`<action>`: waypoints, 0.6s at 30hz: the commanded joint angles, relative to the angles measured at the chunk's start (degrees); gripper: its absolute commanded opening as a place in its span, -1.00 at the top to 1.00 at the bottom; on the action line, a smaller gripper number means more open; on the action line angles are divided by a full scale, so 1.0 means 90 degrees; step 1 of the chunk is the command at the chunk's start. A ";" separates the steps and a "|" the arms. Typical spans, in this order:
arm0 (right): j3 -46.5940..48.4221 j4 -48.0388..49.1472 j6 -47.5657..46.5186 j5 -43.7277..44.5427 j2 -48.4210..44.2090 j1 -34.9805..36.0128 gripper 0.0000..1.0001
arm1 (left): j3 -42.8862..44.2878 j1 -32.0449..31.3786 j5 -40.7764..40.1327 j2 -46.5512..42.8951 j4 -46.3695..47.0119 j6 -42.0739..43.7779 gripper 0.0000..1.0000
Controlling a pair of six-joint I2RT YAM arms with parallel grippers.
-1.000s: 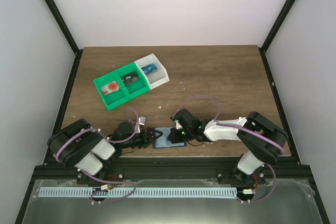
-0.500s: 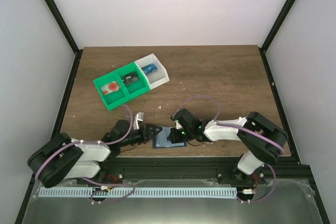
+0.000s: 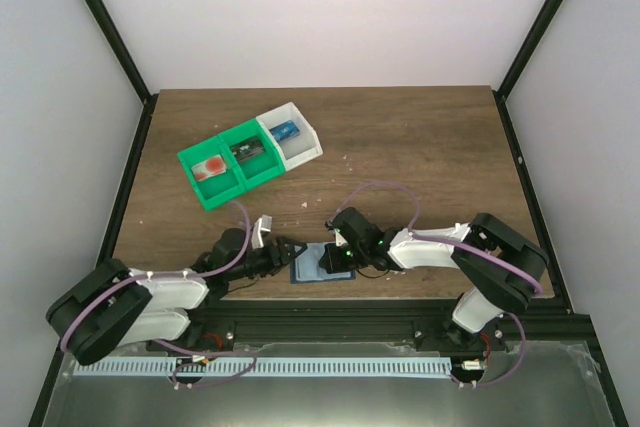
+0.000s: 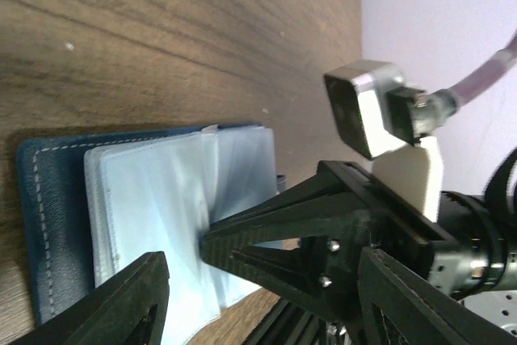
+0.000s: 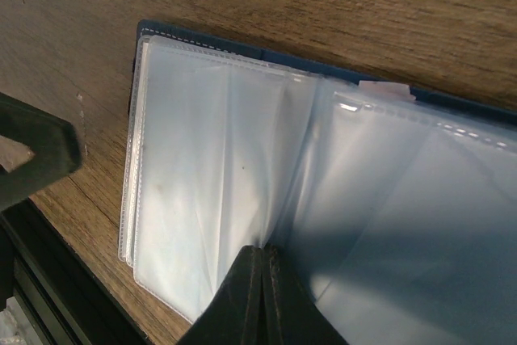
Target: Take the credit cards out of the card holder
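Navy-blue card holder lies open on the bench, close to its near edge and between the two arms. The right gripper has its jaws together, tip pressing the clear sleeves near the fold. The left gripper hovers just beside the holder's left side, jaws apart and empty. The slick sleeves could slide under that single pin, so a hard tug from the left might skid the holder toward the near edge or fold it shut. Open bench lies beyond, and the green and white trays sit well apart.

robot lab test cell, white panel walls, black frame posts, wood-grain table, slotted metal rail
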 commanded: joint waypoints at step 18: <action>-0.0115 -0.0255 -0.0015 0.0104 0.0113 0.0037 0.99 | 0.0122 -0.0225 -0.0008 0.0952 0.0415 0.0001 -0.33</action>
